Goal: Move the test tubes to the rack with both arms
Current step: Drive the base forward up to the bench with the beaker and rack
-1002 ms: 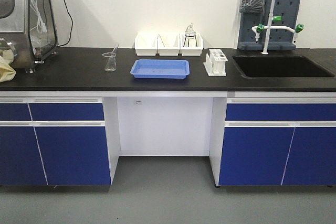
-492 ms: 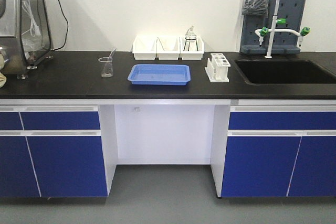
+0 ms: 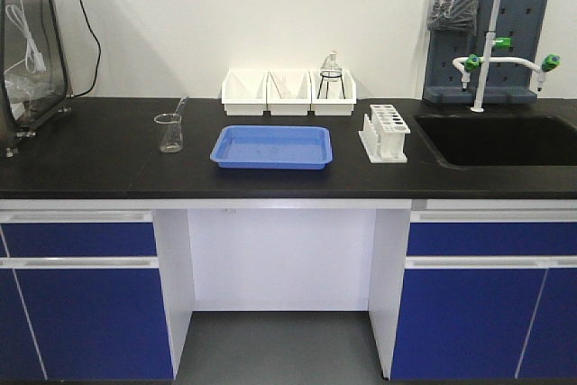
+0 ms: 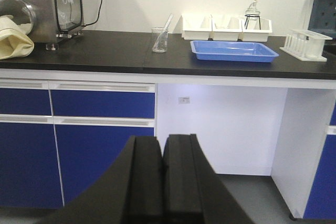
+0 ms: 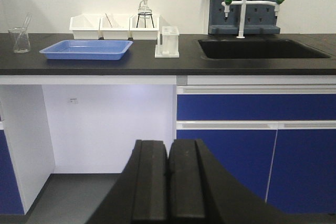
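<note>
Approach phase, far from counter point(image 3: 90, 155). Pressed closed, empty: left end effector point(image 4: 164, 177) & right end effector point(image 5: 168, 182). Right of centre, btwn blue tray point(image 3: 270, 146) & sink point(image 3: 505, 142): rack point(image 3: 386, 132). Can't pick out test tubes yet. Close in squarely, then open wide before reaching.

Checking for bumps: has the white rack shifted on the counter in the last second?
No. The rack sits just left of the sink as before; the whole view shifted together.
</note>
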